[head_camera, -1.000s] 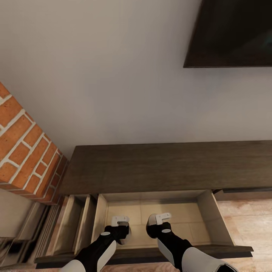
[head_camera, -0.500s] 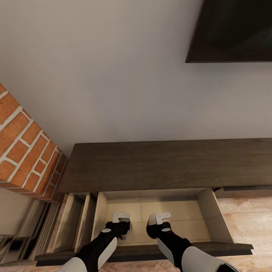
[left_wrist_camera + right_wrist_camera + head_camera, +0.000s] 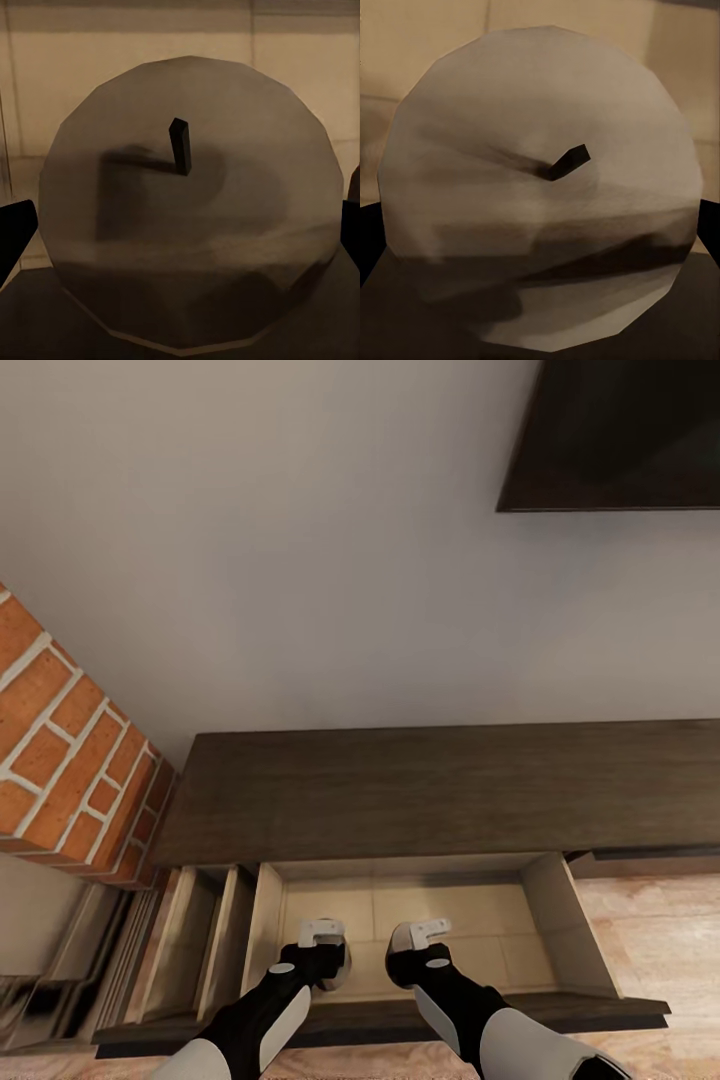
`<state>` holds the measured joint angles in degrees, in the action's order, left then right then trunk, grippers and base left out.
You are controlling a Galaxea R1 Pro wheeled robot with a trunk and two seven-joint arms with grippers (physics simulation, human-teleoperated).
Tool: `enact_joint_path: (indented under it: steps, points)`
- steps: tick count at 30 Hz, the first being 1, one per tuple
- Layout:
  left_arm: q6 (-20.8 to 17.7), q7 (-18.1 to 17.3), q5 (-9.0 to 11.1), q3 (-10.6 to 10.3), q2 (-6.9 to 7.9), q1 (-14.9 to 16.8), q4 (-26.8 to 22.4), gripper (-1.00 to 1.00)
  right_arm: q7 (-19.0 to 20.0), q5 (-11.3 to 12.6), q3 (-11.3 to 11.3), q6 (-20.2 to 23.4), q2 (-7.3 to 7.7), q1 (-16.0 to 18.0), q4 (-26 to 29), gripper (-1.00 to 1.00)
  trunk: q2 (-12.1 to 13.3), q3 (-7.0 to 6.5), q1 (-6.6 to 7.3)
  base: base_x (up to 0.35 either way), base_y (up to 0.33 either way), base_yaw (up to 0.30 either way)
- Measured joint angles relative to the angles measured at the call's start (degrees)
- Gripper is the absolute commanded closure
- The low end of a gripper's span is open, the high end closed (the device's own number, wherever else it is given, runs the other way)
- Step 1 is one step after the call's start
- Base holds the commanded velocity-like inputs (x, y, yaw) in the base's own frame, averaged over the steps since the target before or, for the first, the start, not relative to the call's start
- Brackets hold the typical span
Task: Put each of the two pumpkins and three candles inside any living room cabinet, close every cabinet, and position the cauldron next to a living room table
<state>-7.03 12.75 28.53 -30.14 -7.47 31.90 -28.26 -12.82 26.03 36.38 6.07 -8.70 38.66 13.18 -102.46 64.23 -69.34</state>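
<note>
The long dark-brown cabinet (image 3: 430, 790) stands against the wall with a beige-lined drawer (image 3: 470, 910) pulled out towards me. Both arms reach down into that drawer. My left gripper (image 3: 325, 965) is shut on a tan candle (image 3: 187, 225), whose flat top and dark wick face the left wrist camera, with a black finger (image 3: 15, 236) at each side. My right gripper (image 3: 405, 958) is shut on a second candle (image 3: 540, 195), seen the same way in the right wrist view. In the head view, pale curved edges of the candles peek out beside the grippers. Pumpkins, cauldron and table are out of view.
A red brick fireplace (image 3: 70, 760) rises just left of the cabinet. A second narrow compartment (image 3: 200, 940) stands open to the left of the drawer. A dark screen (image 3: 620, 440) hangs on the wall at the upper right. Wooden floor (image 3: 660, 920) lies right of the drawer.
The head view has drifted slightly, so the cabinet and screen sit a little higher in the picture. Both grippers stay in the drawer, still holding their candles.
</note>
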Motion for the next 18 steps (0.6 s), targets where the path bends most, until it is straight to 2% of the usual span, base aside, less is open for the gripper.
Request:
enact_joint_path:
  steps: [7, 11, 18]
  points:
    - [0.06, -0.01, -0.06, -0.03, 0.0, 0.01, -0.36, 1.0, -0.01, -0.08, 0.02, -0.79, 0.06, 0.04, 0.55, 1.0, 0.0, 0.64, 0.0, 0.0, 0.0, 0.0]
    - [0.28, -0.02, -0.15, -0.02, -0.09, 0.39, -3.9, 1.0, -1.97, -0.15, 0.03, -1.48, 0.1, 0.11, 4.54, 1.0, 0.0, 1.0, 0.0, 0.0, 0.0, 0.0]
    - [0.26, 0.0, -0.03, 0.08, 0.0, 1.52, -4.11, 1.0, -2.37, 0.0, 0.0, -1.56, 0.16, 0.16, 5.45, 1.0, 0.0, 1.61, 0.0, 0.0, 0.0, 0.0]
